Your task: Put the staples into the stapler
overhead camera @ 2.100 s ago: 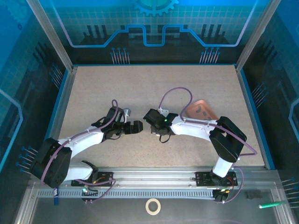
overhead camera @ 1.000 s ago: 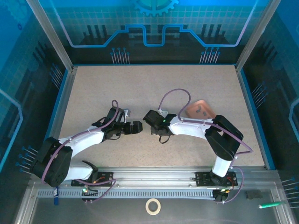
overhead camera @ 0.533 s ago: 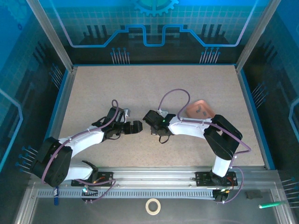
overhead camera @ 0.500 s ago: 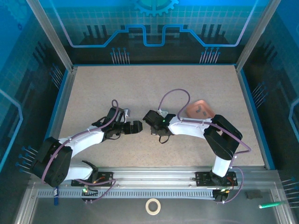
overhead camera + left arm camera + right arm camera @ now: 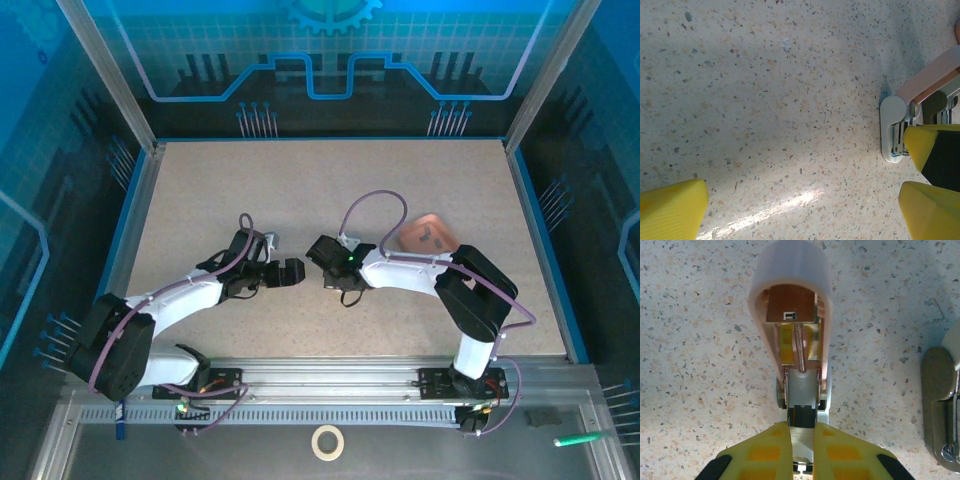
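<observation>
The bench (image 5: 330,180) is a speckled beige surface inside a blue rim. The left arm (image 5: 190,295) reaches from the near left corner toward the centre. The right arm (image 5: 410,272) folds at its elbow and reaches leftward. The left jaws and the right jaws face each other near the centre, close together; the right jaws hold a small stapler. A copper-coloured tray (image 5: 420,222) beside the right arm holds the staples (image 5: 430,239). A tape roll (image 5: 327,441) rests on the front ledge (image 5: 420,445).

No legible text, numbers or brand marks in any view. Gear graphic (image 5: 333,12) on back wall (image 5: 450,60): no lettering. Small white mark (image 5: 789,315) inside stapler (image 5: 790,270): too small to read.
</observation>
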Robot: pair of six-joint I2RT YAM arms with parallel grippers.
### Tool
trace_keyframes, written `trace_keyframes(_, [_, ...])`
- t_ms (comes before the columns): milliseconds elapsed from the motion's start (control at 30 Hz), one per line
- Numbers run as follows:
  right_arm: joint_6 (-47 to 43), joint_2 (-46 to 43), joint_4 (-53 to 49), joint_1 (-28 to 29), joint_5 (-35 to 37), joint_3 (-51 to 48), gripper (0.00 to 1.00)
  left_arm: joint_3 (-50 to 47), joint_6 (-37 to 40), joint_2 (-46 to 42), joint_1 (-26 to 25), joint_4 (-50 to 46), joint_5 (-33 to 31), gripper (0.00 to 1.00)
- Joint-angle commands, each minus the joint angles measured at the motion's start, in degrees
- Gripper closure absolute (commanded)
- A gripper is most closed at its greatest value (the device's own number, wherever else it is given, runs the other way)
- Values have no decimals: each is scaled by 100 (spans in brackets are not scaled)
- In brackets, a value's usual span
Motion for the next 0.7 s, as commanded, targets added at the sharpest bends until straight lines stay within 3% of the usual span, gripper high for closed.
trace_keyframes(0, [49, 140, -384, -77, -28, 17, 86, 153, 67, -25, -16, -112, -53, 1])
trace_keyframes(667, [53, 6, -329, -112, -40, 4, 74, 153, 63, -43, -21, -116, -53, 1])
